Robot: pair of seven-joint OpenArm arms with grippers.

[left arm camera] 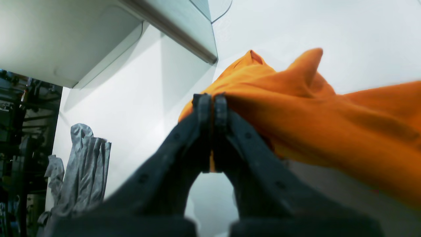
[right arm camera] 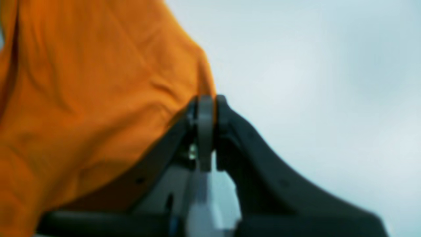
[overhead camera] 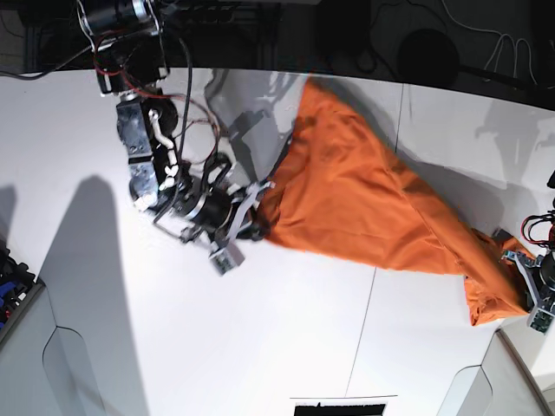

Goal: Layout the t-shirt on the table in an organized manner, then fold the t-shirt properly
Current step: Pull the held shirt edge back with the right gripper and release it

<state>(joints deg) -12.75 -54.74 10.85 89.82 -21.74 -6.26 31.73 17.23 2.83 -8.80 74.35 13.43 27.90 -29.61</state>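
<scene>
The burnt-orange t-shirt (overhead camera: 364, 199) lies stretched in a long wedge across the white table (overhead camera: 260, 347), wide at the left and narrowing to a bunched corner at the right. My right gripper (overhead camera: 260, 210) is at the wide left edge. In the right wrist view it (right arm camera: 210, 98) is shut, with the t-shirt (right arm camera: 82, 98) pinched at its tips. My left gripper (overhead camera: 519, 276) is at the narrow right corner. The left wrist view shows it (left arm camera: 213, 98) shut on a fold of the t-shirt (left arm camera: 329, 115), with an orange sliver between the fingers.
A thin dark seam (overhead camera: 360, 338) crosses the table. White cabinet panels stand at the near corners (overhead camera: 69, 364) (overhead camera: 486, 390). Cables and dark equipment sit beyond the far edge (overhead camera: 416, 43). A grey crumpled cover (left arm camera: 82, 164) hangs by the table's side in the left wrist view.
</scene>
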